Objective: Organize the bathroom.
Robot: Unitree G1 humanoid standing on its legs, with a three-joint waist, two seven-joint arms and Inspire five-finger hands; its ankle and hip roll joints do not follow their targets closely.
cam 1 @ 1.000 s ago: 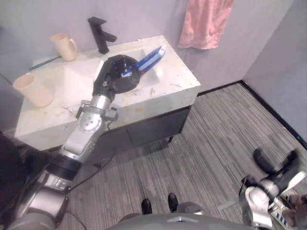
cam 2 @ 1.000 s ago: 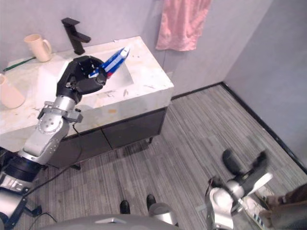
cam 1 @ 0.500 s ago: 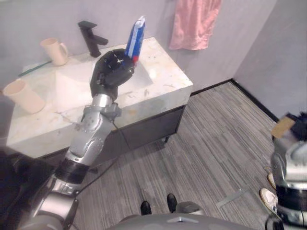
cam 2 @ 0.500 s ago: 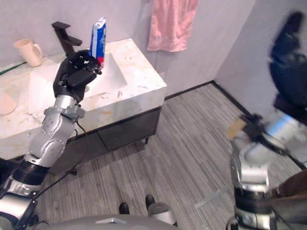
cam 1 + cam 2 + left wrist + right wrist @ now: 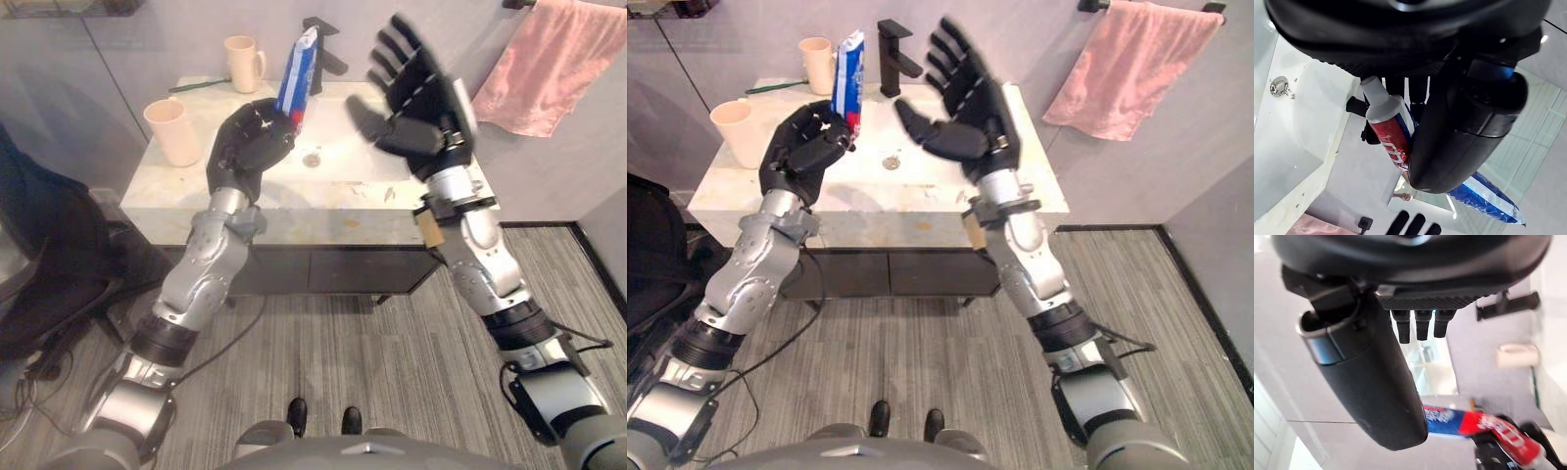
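Note:
A blue, white and red toothpaste tube [image 5: 297,70] stands upright over the basin, cap down, with my left hand [image 5: 250,147] shut on its lower end. The left wrist view shows the tube [image 5: 1388,129] and its white cap pinched between thumb and fingers. My right hand [image 5: 416,103] is raised just right of the tube, open with its fingers spread and the palm turned toward it, not touching. The right wrist view shows the tube [image 5: 1488,423] past the straight thumb [image 5: 1366,382].
The marble vanity [image 5: 294,201] carries a black faucet [image 5: 326,49], a peach cup [image 5: 173,132] at front left, a handled mug [image 5: 242,62] and a green toothbrush [image 5: 196,88] at the back. A pink towel [image 5: 549,64] hangs on the back wall. A dark chair stands at left.
The camera has swung to face the vanity. My right hand has risen from lower down on the right to beside the tube. The left hand keeps the tube upright.

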